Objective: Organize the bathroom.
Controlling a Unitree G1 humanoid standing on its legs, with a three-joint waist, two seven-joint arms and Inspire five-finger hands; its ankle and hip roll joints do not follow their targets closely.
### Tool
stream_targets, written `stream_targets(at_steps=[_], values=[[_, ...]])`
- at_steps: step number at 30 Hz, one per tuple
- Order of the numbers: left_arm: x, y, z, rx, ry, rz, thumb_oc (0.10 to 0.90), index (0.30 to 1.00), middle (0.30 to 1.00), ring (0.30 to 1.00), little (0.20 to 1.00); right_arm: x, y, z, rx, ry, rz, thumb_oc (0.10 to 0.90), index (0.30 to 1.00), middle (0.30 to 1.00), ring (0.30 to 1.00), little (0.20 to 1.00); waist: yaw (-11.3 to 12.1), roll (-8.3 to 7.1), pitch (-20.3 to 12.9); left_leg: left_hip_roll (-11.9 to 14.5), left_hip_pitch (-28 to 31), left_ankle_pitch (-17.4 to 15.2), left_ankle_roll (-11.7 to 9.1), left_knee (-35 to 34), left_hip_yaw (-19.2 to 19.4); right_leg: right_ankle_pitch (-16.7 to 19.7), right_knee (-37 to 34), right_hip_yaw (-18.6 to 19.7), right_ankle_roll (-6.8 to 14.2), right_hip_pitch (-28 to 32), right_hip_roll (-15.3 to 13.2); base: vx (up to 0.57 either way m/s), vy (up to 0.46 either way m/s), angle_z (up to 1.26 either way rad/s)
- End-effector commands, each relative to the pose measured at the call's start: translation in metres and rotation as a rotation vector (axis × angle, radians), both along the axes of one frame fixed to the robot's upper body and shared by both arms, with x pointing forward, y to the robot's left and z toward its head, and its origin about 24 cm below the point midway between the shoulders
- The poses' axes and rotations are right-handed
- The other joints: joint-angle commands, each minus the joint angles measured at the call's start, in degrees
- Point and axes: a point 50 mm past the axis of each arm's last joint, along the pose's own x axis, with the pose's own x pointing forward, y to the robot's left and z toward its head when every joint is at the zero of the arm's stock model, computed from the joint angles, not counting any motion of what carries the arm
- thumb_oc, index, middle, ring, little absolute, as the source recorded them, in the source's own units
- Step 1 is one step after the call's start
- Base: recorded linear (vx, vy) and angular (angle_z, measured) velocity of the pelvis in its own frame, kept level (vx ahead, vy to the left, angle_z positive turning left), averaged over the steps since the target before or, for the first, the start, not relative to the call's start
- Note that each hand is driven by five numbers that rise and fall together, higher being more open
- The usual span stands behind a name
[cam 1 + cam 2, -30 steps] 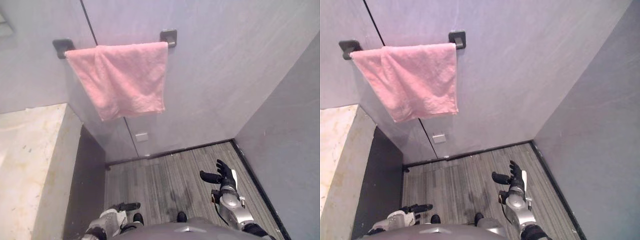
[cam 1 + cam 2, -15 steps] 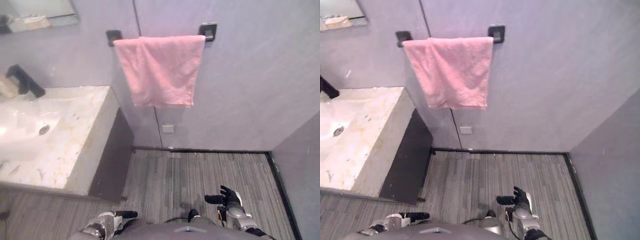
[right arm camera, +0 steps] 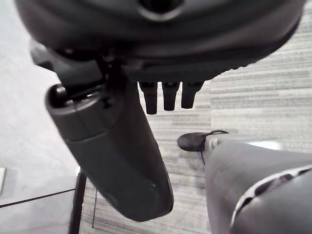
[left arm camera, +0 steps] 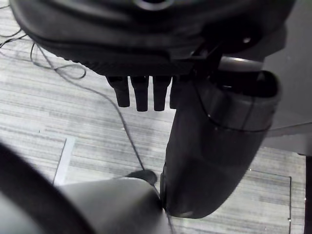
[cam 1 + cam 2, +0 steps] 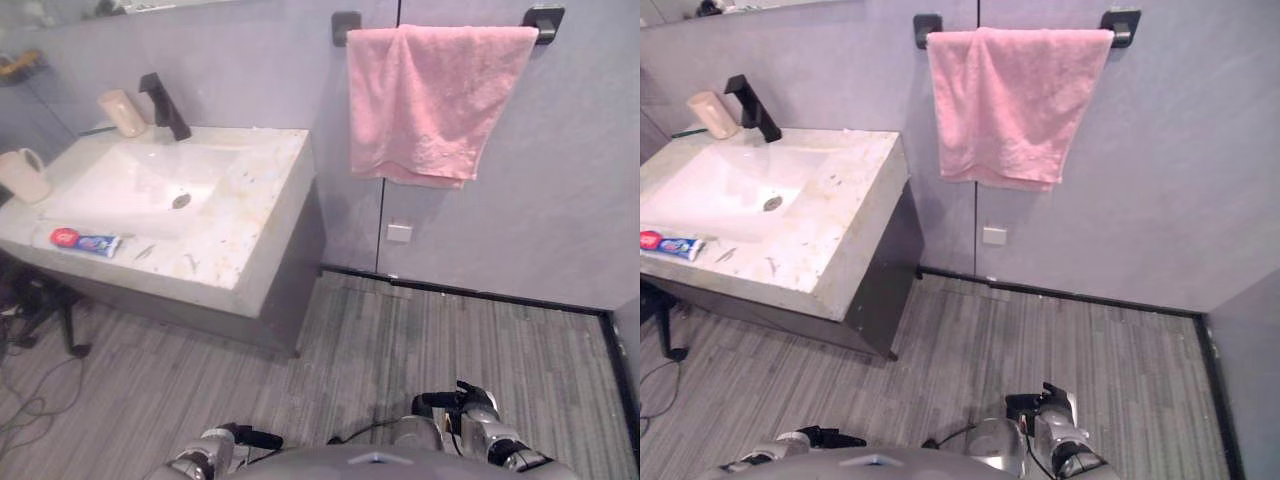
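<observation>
A pink towel [image 5: 432,98] hangs folded over a black wall bar [image 5: 545,20] at the upper right. A pale stone washbasin [image 5: 170,200] stands on the left with a black faucet [image 5: 165,105]. On its rim lie a red, white and blue toothpaste tube [image 5: 85,241], a beige cup [image 5: 122,112] by the faucet and a cream mug [image 5: 22,175] at the far left. My left hand [image 5: 240,436] and right hand [image 5: 455,404] hang low over the floor, far from the basin. Both are open and hold nothing; straight fingers [image 4: 141,92] show in the left wrist view, and fingers [image 3: 168,95] in the right wrist view.
Grey striped floor [image 5: 440,340] stretches between me and the wall. The basin's dark cabinet [image 5: 300,270] juts out on the left. Cables and a dark stand [image 5: 45,310] lie under the basin's left end. A small white wall plate [image 5: 399,233] sits below the towel.
The camera has swung left, bringing the whole basin into view and shifting the towel to the upper right. Both hands sit lower in the picture, still open and holding nothing.
</observation>
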Motion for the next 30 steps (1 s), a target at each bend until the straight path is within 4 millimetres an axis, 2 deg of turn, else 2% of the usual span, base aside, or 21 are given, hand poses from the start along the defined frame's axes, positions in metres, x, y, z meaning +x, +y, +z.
stream_targets(at_steps=[1, 2, 3, 4, 5, 6, 7, 8, 9, 11, 12, 15, 17, 19, 20, 23, 26, 27, 28, 30], values=[[-0.015, 0.037, 0.004, 0.122, 0.063, -0.044, 0.800, 0.900, 0.900, 0.900, 0.900, 0.038, 0.003, 0.015, 0.033, -0.149, 0.014, 0.800, 0.900, 0.900, 0.900, 0.900, 1.36, 0.09, 3.71, 4.08, 5.03, -5.18, -3.19, -1.58, -0.44, 6.97, -1.81, -1.66, -0.45, -8.60, 4.23, -0.36, 0.185, 0.05], [-0.015, 0.040, 0.005, 0.131, 0.059, -0.032, 0.800, 0.900, 0.900, 0.900, 0.900, 0.039, 0.009, 0.014, 0.051, -0.139, 0.044, 0.800, 0.900, 0.900, 0.900, 0.900, 2.39, -0.06, 3.97, 4.11, 5.36, -4.92, -3.02, -2.29, 2.90, 5.91, 3.30, -6.59, -0.36, -8.23, 4.29, -0.32, 0.167, -0.21], [-0.015, 0.040, 0.005, 0.132, 0.058, -0.031, 0.800, 0.900, 0.900, 0.900, 0.900, 0.039, 0.009, 0.014, 0.053, -0.139, 0.046, 0.800, 0.900, 0.900, 0.900, 0.900, 2.49, -0.07, 4.03, 4.12, 5.47, -4.92, -3.00, -2.38, 3.18, 5.72, 3.75, -6.85, -0.36, -8.21, 4.32, -0.42, 0.219, -0.57], [-0.015, 0.044, 0.006, 0.153, 0.063, -0.011, 0.800, 0.900, 0.900, 0.900, 0.900, 0.036, 0.017, 0.010, 0.105, -0.106, 0.039, 0.800, 0.900, 0.900, 0.900, 0.900, 3.40, 0.55, 3.89, 4.80, 5.51, -3.87, -2.38, -3.72, 6.32, 2.28, 10.65, -10.99, -1.51, -7.67, 5.65, -0.36, 0.170, -0.62], [-0.016, 0.046, 0.007, 0.162, 0.068, -0.003, 0.800, 0.900, 0.900, 0.900, 0.900, 0.033, 0.018, 0.008, 0.114, -0.096, 0.044, 0.800, 0.900, 0.900, 0.900, 0.900, 3.58, 0.90, 3.72, 5.18, 5.26, -3.01, -2.10, -4.22, 6.86, -0.34, 15.05, -10.96, -2.33, -7.80, 6.68, -0.46, 0.172, -0.61], [-0.016, 0.047, 0.007, 0.177, 0.078, 0.008, 0.800, 0.900, 0.900, 0.900, 0.900, 0.029, 0.020, 0.006, 0.122, -0.081, 0.054, 0.800, 0.900, 0.900, 0.900, 0.900, 3.52, 1.03, 3.32, 5.60, 4.69, -1.81, -1.92, -4.76, 6.46, -3.40, 17.46, -10.02, -3.20, -7.44, 8.36, -0.33, 0.017, -0.40], [-0.018, 0.049, 0.007, 0.186, 0.091, 0.045, 0.800, 0.900, 0.900, 0.900, 0.900, 0.021, 0.020, 0.002, 0.132, -0.062, 0.054, 0.800, 0.900, 0.900, 0.900, 0.900, 3.23, 0.74, 2.61, 6.09, 3.42, 0.04, -2.12, -5.25, 4.79, -7.18, 17.73, -6.97, -3.76, -5.30, 11.42, -0.22, -0.022, -0.33], [-0.018, 0.049, 0.007, 0.186, 0.091, 0.045, 0.800, 0.900, 0.900, 0.900, 0.900, 0.021, 0.020, 0.002, 0.132, -0.062, 0.054, 0.800, 0.900, 0.900, 0.900, 0.900, 3.25, 0.76, 2.49, 6.12, 3.25, 0.10, -2.13, -5.24, 4.80, -7.01, 17.52, -6.99, -3.78, -5.37, 11.48, -0.16, -0.054, -0.08], [-0.019, 0.049, 0.007, 0.184, 0.095, 0.062, 0.800, 0.900, 0.900, 0.900, 0.900, 0.016, 0.020, -0.001, 0.130, -0.047, 0.072, 0.800, 0.900, 0.900, 0.900, 0.900, 2.82, 0.71, 2.32, 6.38, 2.48, 1.20, -2.36, -5.77, 3.05, -8.67, 17.84, -3.52, -4.09, -4.18, 13.85, -0.10, -0.051, 0.14], [-0.019, 0.047, 0.006, 0.172, 0.099, 0.049, 0.800, 0.900, 0.900, 0.900, 0.900, 0.010, 0.019, -0.003, 0.133, -0.022, 0.080, 0.800, 0.900, 0.900, 0.900, 0.900, 2.69, 0.66, 1.21, 6.98, 0.78, 2.98, -3.12, -6.06, 0.80, -11.95, 11.54, 0.02, -6.00, -0.10, 17.17, -0.12, -0.083, 0.50], [-0.018, 0.044, 0.006, 0.173, 0.094, 0.038, 0.800, 0.900, 0.900, 0.900, 0.900, 0.011, 0.022, -0.004, 0.136, -0.022, 0.079, 0.800, 0.900, 0.900, 0.900, 0.900, 2.65, -0.13, 0.87, 6.47, -0.34, 3.19, -3.36, -6.06, 0.51, -11.55, 6.82, 2.35, -6.23, 2.25, 18.70, -0.09, -0.075, 0.64], [-0.018, 0.041, 0.005, 0.180, 0.083, 0.028, 0.800, 0.900, 0.900, 0.900, 0.900, 0.010, 0.024, -0.005, 0.141, 0.005, 0.099, 0.800, 0.900, 0.900, 0.900, 0.900, 3.41, -0.76, 0.52, 6.15, -1.69, 3.58, -3.74, -6.06, 1.31, -9.85, 1.11, 2.73, -6.08, 4.77, 18.75, -0.12, -0.040, 0.34], [-0.020, 0.038, 0.003, 0.158, 0.064, 0.000, 0.800, 0.900, 0.900, 0.900, 0.900, 0.011, 0.020, -0.004, 0.120, -0.004, 0.112, 0.800, 0.900, 0.900, 0.900, 0.900, 4.01, -1.25, 0.91, 7.11, -2.35, 3.33, -4.81, -3.89, 6.52, -8.31, -4.17, -0.65, -5.90, 7.35, 17.31, -0.15, 0.026, 0.08], [-0.018, 0.037, 0.003, 0.168, 0.042, -0.040, 0.800, 0.900, 0.900, 0.900, 0.900, 0.012, 0.018, -0.002, 0.121, -0.003, 0.107, 0.800, 0.900, 0.900, 0.900, 0.900, 3.86, -1.79, 1.39, 8.32, -4.11, 2.87, -5.79, 0.24, 9.65, -7.37, -5.60, -1.66, -6.15, 7.89, 16.30, -0.22, 0.068, 0.08], [-0.016, 0.037, 0.004, 0.177, 0.013, -0.012, 0.800, 0.900, 0.900, 0.900, 0.900, 0.014, 0.014, -0.001, 0.119, -0.007, 0.097, 0.800, 0.900, 0.900, 0.900, 0.900, 4.15, -2.86, 2.01, 8.77, -5.83, 1.17, -6.04, 5.01, 9.77, -6.84, -5.59, -2.42, -6.37, 7.97, 14.59, -0.31, 0.095, 0.39], [-0.013, 0.040, 0.005, 0.195, -0.035, 0.037, 0.800, 0.900, 0.900, 0.900, 0.900, 0.011, 0.011, -0.002, 0.115, 0.004, 0.099, 0.800, 0.900, 0.900, 0.900, 0.900, 4.15, -4.50, 2.37, 10.03, -6.38, -1.81, -5.85, 10.57, 9.62, -6.41, -5.53, -2.85, -6.60, 8.05, 12.91, -0.20, 0.075, 0.44], [-0.005, 0.045, 0.008, 0.220, -0.076, 0.041, 0.800, 0.900, 0.900, 0.900, 0.900, 0.000, 0.005, -0.004, 0.100, 0.039, 0.082, 0.800, 0.900, 0.900, 0.900, 0.900, 2.65, -4.92, 1.24, 13.72, -3.49, -1.23, -6.24, 10.89, 12.41, -6.45, -4.46, -3.90, -6.94, 6.85, 12.04, -0.14, 0.154, 0.28], [-0.005, 0.045, 0.008, 0.221, -0.078, 0.042, 0.800, 0.900, 0.900, 0.900, 0.900, -0.001, 0.004, -0.005, 0.098, 0.043, 0.084, 0.800, 0.900, 0.900, 0.900, 0.900, 2.49, -4.86, 1.16, 14.04, -3.21, -1.13, -6.36, 10.80, 12.61, -6.48, -4.38, -3.99, -6.98, 6.78, 12.04, -0.12, 0.251, 0.53], [0.003, 0.045, 0.010, 0.221, -0.101, 0.040, 0.800, 0.900, 0.900, 0.900, 0.900, -0.008, 0.000, -0.006, 0.081, 0.071, 0.076, 0.800, 0.900, 0.900, 0.900, 0.900, 1.43, -4.49, 0.20, 16.82, -1.09, 0.38, -7.67, 9.74, 14.58, -6.38, -4.32, -5.10, -6.98, 6.13, 11.47, -0.08, 0.324, 0.54], [0.010, 0.041, 0.011, 0.207, -0.124, 0.033, 0.800, 0.900, 0.900, 0.900, 0.900, -0.019, -0.005, -0.008, 0.075, 0.112, 0.049, 0.800, 0.900, 0.900, 0.900, 0.900, 0.51, -3.65, -0.72, 19.84, 1.29, 1.67, -9.66, 8.88, 16.36, -6.45, -5.05, -6.55, -6.32, 6.53, 10.86, -0.09, 0.402, 0.53]])
